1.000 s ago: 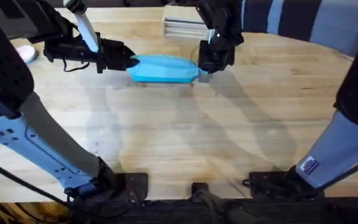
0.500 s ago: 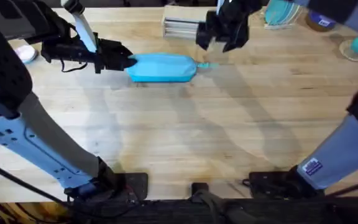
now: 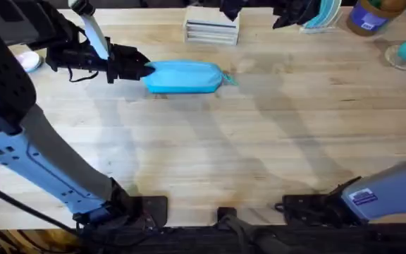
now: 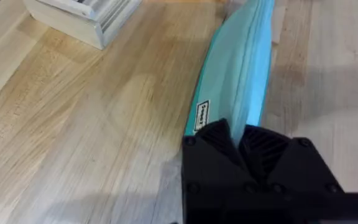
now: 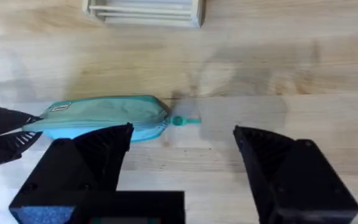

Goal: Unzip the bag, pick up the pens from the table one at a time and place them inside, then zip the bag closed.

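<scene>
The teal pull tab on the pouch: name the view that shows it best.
The right wrist view: the teal pull tab sticks out clear of the turquoise pouch onto the bare wooden table. Overhead, the tab is a small speck at the pouch's end. The left wrist view runs along the pouch toward its far end; no tab can be made out there.

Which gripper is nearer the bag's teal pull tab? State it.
Right. The right gripper hangs open above the pull tab; the left gripper is shut on the bag's opposite end.

The pale plank table bears the turquoise bag; a white-grey box.
</scene>
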Motion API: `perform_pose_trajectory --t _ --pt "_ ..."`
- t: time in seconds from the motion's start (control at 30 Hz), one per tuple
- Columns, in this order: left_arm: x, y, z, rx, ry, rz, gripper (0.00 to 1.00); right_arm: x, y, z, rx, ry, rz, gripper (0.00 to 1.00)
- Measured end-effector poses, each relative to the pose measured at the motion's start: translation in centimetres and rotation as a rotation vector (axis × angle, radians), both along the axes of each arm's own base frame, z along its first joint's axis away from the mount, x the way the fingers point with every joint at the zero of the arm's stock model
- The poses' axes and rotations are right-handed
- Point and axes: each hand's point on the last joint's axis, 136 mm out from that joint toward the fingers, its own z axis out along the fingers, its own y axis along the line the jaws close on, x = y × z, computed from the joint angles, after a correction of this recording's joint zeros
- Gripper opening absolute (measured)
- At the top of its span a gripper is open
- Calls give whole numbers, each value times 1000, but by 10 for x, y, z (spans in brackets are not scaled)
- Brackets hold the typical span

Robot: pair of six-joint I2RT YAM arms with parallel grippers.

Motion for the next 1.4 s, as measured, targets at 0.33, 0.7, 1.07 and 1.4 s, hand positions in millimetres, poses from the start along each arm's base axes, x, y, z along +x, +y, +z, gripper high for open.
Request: perform_pose_trajectory --t 0.33,0.7,1.07,1.4 --pt "1 6 -1 4 1 17 983 -7 16 0 -15 -3 66 995" --pt "-7 7 -2 8 51 18 995 -2 5 3 -94 -35 110 996" --pt "-44 13 83 214 7 20 995 -40 -45 61 -265 -131 203 996" --pt "-66 32 176 410 -22 312 993 -64 -87 69 -309 -80 149 996"
